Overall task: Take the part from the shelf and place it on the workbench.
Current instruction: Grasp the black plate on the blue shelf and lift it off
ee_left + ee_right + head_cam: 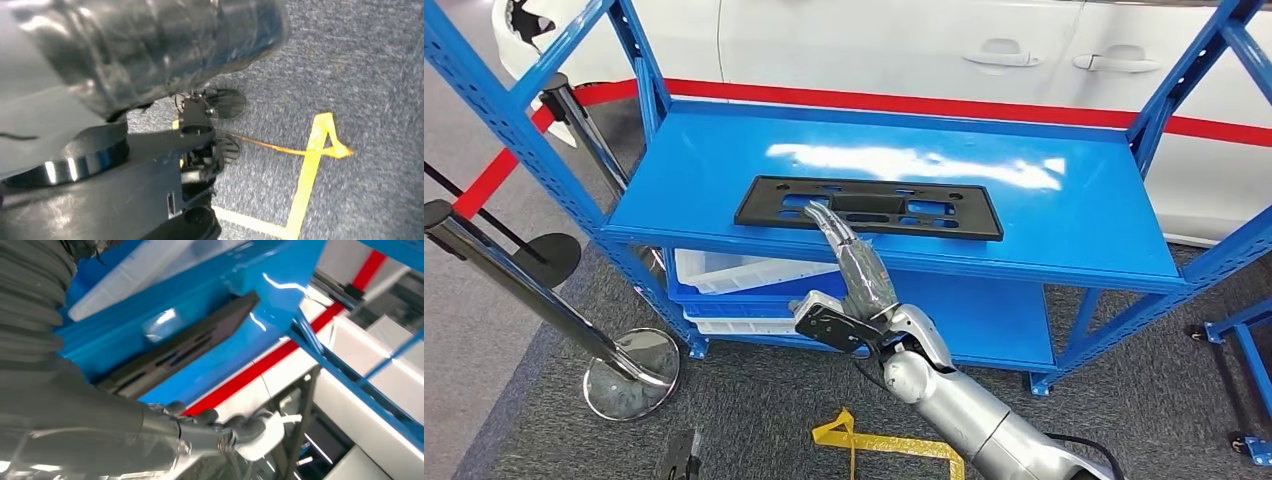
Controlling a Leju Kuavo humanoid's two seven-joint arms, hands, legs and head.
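Note:
The part [869,207] is a flat black rectangular panel with slots, lying on the top deck of the blue shelf [1074,215] close to the front edge. My right hand [852,262] reaches up from below the deck's front edge, its fingers [822,214] stretched out straight with the tips over the panel's near edge. Nothing is held in it. The right wrist view shows the panel [190,340] edge-on on the blue deck, with my right hand's dark fingers [215,419] short of it. My left hand [150,50] hangs blurred over the grey carpet, its fingers unclear.
White plastic bins [744,275] sit on the lower deck under the part. Chrome belt posts with a round base [632,373] and red belt stand at the left. A white car [904,45] is behind the shelf. Yellow tape [884,440] marks the carpet. Another blue frame [1249,345] stands at the right.

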